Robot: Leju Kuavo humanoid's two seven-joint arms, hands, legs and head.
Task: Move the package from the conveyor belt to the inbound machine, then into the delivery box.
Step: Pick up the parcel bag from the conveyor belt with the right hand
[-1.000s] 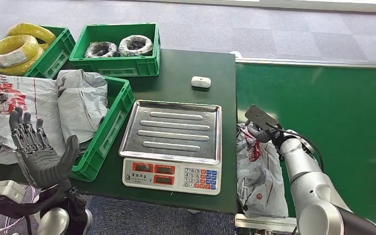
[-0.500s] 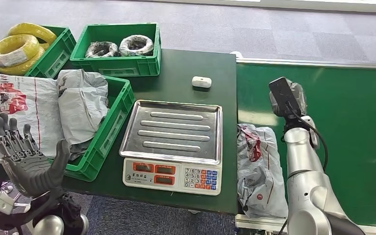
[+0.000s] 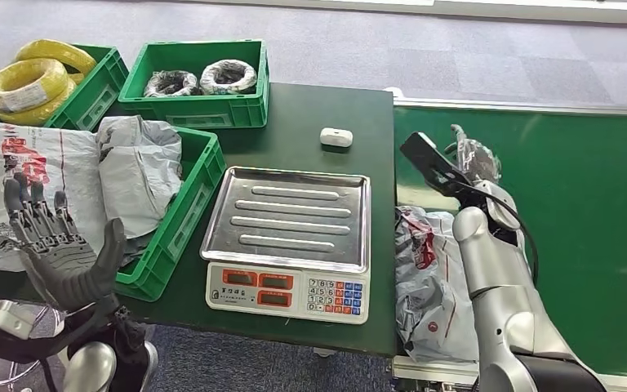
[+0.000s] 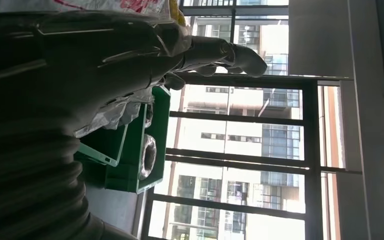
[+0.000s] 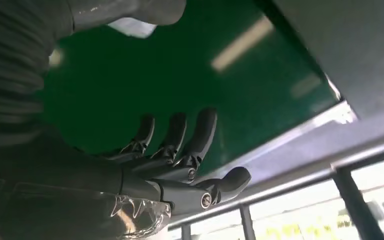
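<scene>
Now package (image 3: 433,278) lies near raised robot hand (image 3: 473,159).

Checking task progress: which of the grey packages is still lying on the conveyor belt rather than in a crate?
The crumpled grey package with red print, on the green conveyor belt just right of the scale. The other packages sit in the green crate at left.

You see the crumpled grey package (image 3: 431,278) with red print lying flat on the green conveyor belt (image 3: 588,212), beside the scale (image 3: 288,241).
</scene>
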